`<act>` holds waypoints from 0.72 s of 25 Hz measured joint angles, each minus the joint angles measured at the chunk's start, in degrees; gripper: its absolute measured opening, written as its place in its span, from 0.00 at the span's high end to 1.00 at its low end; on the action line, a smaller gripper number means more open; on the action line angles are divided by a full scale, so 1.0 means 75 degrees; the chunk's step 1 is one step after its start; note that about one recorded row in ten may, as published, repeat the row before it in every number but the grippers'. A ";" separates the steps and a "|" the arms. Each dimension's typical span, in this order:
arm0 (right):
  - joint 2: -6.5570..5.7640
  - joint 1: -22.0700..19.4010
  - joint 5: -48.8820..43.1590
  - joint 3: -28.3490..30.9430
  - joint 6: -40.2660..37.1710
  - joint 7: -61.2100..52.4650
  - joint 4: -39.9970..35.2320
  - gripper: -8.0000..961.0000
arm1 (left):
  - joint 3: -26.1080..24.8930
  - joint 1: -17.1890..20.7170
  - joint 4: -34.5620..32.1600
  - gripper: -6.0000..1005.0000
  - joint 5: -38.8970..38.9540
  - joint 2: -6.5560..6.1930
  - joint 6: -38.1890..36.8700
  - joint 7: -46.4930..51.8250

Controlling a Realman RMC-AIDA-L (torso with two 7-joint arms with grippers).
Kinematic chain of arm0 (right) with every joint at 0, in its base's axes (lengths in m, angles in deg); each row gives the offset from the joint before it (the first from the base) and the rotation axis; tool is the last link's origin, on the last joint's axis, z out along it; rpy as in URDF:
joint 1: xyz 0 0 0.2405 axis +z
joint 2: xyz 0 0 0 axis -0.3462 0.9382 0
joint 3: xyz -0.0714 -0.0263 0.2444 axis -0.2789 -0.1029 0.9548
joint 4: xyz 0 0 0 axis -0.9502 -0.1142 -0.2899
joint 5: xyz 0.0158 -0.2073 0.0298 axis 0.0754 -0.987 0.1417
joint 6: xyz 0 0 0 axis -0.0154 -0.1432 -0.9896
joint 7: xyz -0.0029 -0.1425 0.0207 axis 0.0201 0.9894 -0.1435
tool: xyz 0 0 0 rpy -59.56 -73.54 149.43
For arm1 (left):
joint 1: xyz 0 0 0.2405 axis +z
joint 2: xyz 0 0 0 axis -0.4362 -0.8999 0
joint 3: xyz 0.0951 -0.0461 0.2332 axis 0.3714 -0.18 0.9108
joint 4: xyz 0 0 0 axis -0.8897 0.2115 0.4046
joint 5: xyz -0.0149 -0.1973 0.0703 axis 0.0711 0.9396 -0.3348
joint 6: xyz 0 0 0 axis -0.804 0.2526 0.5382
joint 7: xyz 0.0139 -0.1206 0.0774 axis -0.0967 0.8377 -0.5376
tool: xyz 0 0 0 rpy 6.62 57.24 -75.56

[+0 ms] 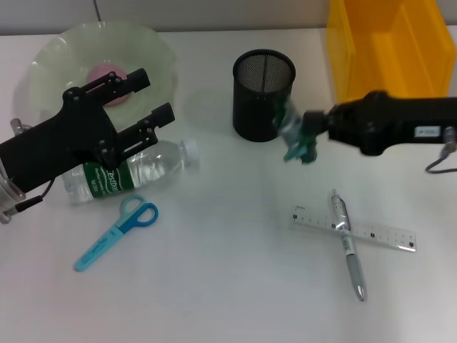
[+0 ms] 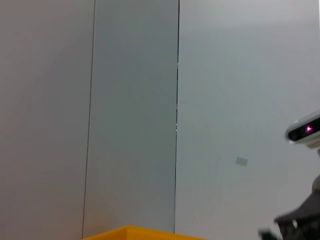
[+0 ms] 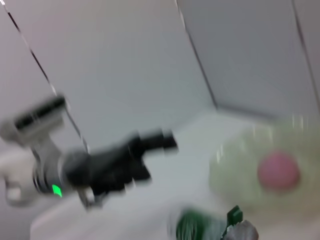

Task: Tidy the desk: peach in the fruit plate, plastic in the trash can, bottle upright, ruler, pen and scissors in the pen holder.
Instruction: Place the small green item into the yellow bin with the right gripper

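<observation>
Left gripper: hanging above the near edge of the fruit plate and the bottle; 2 fingers spread apart, pinching nothing
Right gripper: reaching in from the right, just beside the pen holder; fingers pressed onto a crumpled piece of plastic, green and clear, and holding it clear of the desk
Peach: sitting pink in the middle of the fruit plate; also showing in the right wrist view
Bottle: lying on its side near the plate, cap pointing right
Scissors: lying flat, blue, in front of the bottle
Ruler: lying flat on the desk; pen lying across it, touching
Pen holder: standing upright, black mesh
Trash can: yellow, standing at the far right
</observation>
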 joint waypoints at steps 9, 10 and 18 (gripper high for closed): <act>-0.0016 -0.0579 0.1266 0.2014 -0.0087 0.2402 0.0740 0.99 | -0.0007 -0.0003 0.0177 0.36 0.0000 -0.0019 -0.0004 0.0010; -0.0016 -0.0579 0.1266 0.2014 -0.0087 0.2402 0.0740 0.99 | -0.0007 -0.0003 0.0177 0.36 0.0000 -0.0019 -0.0004 0.0010; -0.0018 -0.0741 0.2271 0.3105 0.0664 0.4250 0.2193 0.99 | 0.0030 -0.0065 0.0188 0.36 0.0000 0.0004 0.0008 0.0011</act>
